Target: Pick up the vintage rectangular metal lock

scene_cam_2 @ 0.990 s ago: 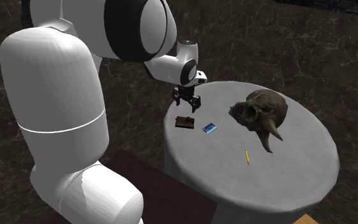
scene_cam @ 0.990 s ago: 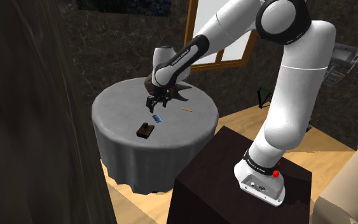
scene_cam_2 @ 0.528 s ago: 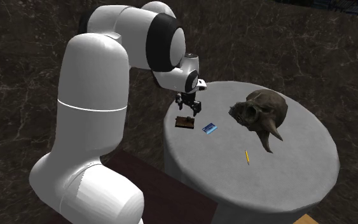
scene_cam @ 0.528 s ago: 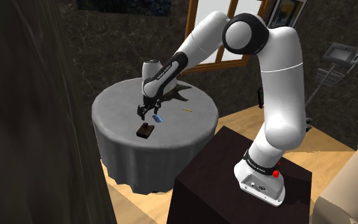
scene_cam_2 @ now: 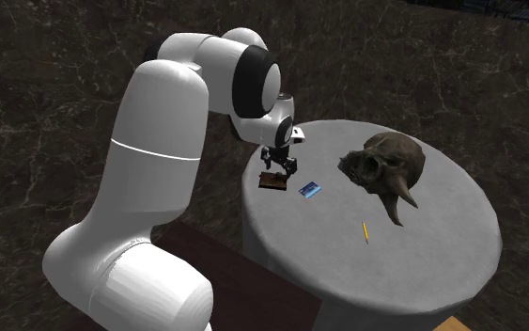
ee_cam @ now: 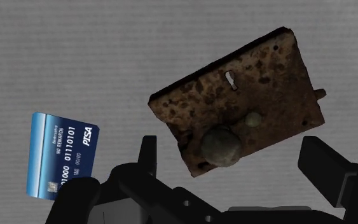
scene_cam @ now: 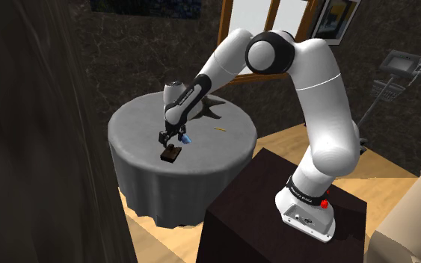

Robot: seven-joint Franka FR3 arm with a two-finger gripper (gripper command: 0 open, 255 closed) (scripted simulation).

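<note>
The lock (ee_cam: 238,102) is a rusty brown rectangular plate with a round knob and a keyhole. It lies flat on the round grey table (scene_cam: 137,123), near the edge closest to the stand. My black gripper (ee_cam: 233,167) hovers just above it and is open. One finger (ee_cam: 147,156) stands on each side of the lock's knob end, and neither touches it. From the shoulder view the gripper (scene_cam: 169,140) hangs right over the lock (scene_cam: 171,154). The second exterior view has the gripper (scene_cam_2: 277,171) directly above the lock (scene_cam_2: 272,181).
A blue bank card (ee_cam: 61,154) lies close beside the lock, also seen as the card (scene_cam_2: 310,190). A dark horned skull (scene_cam_2: 382,165) sits mid-table, with a yellow pencil (scene_cam_2: 365,231) near it. The dark stand (scene_cam: 276,217) is next to the table.
The arm has folded down and the gripper has moved from above the blue card over to the lock and come lower. The things on the table have stayed put.
</note>
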